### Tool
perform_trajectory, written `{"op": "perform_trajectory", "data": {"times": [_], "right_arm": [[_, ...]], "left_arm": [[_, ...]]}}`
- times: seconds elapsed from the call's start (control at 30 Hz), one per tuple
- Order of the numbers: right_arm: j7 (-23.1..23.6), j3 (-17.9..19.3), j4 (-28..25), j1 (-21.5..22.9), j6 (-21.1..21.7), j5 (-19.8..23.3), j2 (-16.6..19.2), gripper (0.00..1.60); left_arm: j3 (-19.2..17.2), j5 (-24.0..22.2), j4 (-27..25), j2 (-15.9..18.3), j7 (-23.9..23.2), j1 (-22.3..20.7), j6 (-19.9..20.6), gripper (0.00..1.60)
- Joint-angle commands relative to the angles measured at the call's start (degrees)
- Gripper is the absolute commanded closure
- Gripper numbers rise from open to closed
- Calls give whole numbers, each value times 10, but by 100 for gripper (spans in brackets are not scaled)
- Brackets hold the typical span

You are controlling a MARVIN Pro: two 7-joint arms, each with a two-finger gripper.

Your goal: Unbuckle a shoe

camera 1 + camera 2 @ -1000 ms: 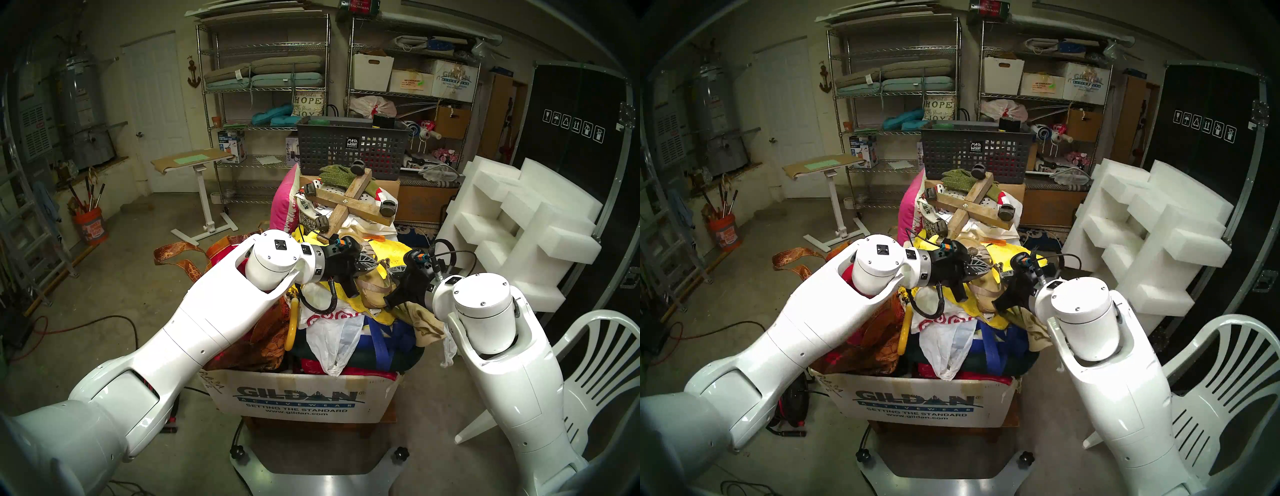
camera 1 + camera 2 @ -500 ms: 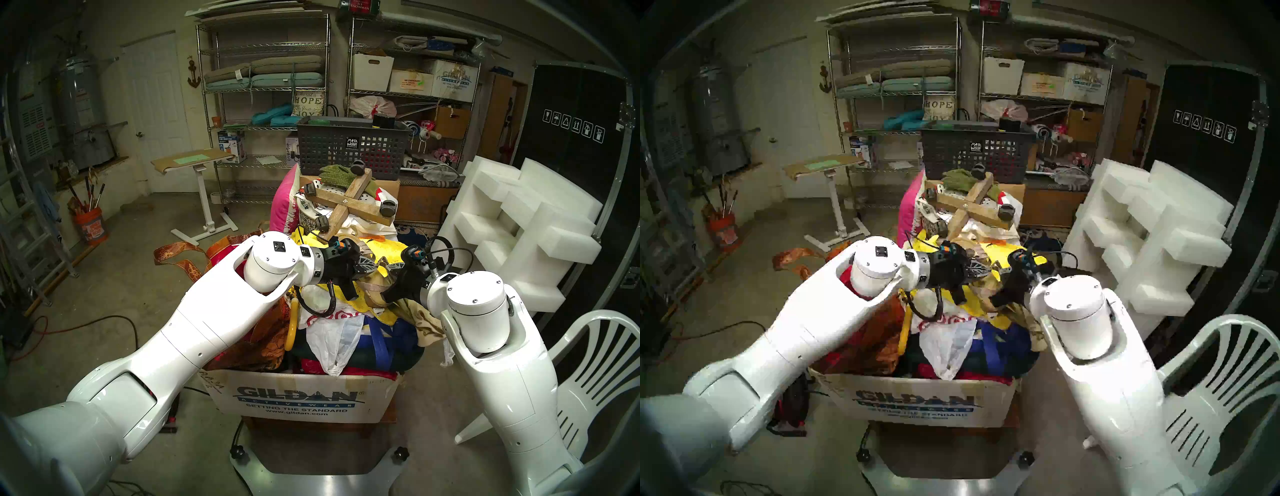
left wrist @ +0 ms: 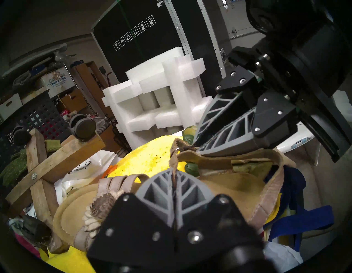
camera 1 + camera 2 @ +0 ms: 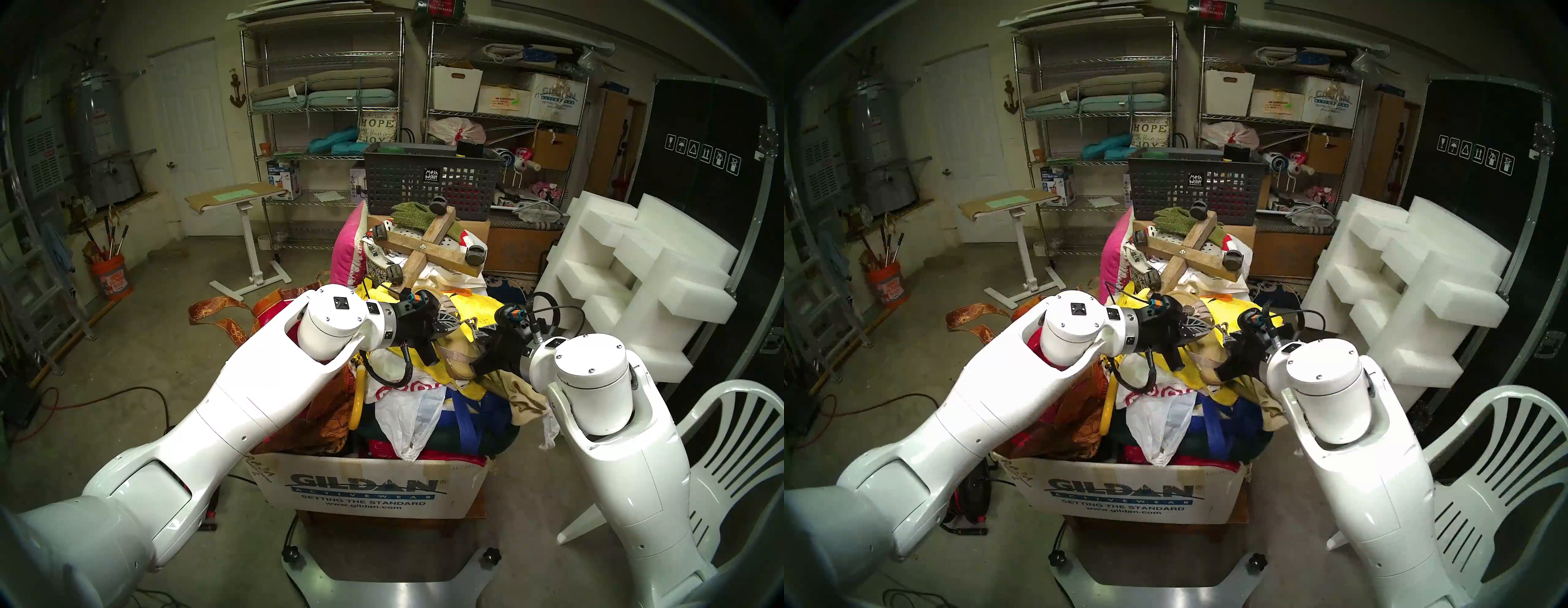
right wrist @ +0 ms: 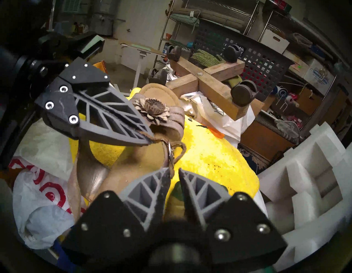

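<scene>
The sandal (image 5: 118, 167) lies atop a yellow cloth (image 5: 209, 158) on the heap filling a cardboard box (image 4: 365, 488), between the two claws; its long axis runs from the heel near the right claw (image 5: 174, 172) away to the toe. The left claw (image 3: 174, 172) is pressed together, pinching the thin ankle strap (image 3: 172, 158). The right claw stands slightly spread, the strap's buckled end lying against its left finger; the metal buckle (image 5: 170, 151) sits just ahead of its tips, making this arm the nearer one. Condition: tan suede footbed, worn beige straps, leather flower (image 5: 151, 108) on the toe strap. The buckle appears still fastened.
</scene>
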Motion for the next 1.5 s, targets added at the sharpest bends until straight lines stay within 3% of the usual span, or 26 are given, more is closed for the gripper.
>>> {"op": "perform_trajectory", "data": {"times": [0.0,0.47,0.57,0.7,0.8,1.23,1.43,1.47], "right_arm": [[5,8,-16,-8,-5,3,8,81],[17,11,-15,-10,-23,9,5,80],[17,10,-17,-10,-24,9,4,45],[16,6,-14,-3,-24,7,-1,36],[15,3,-14,0,-24,6,-3,11],[1,0,-14,10,-21,3,-7,21],[0,2,-14,9,-22,3,0,53],[0,2,-14,8,-22,3,0,74]], "left_arm": [[-5,-2,-12,-4,5,-6,-1,160],[-3,-4,-13,-2,4,-6,-3,160],[-2,-5,-13,-2,3,-5,-3,160],[0,-5,-12,-3,3,-4,-3,160],[1,-6,-11,-4,3,-4,-4,160],[2,-4,-12,-3,0,-4,-5,160],[2,-4,-12,-3,0,-4,-4,160],[2,-4,-12,-3,-1,-4,-4,160]]}}
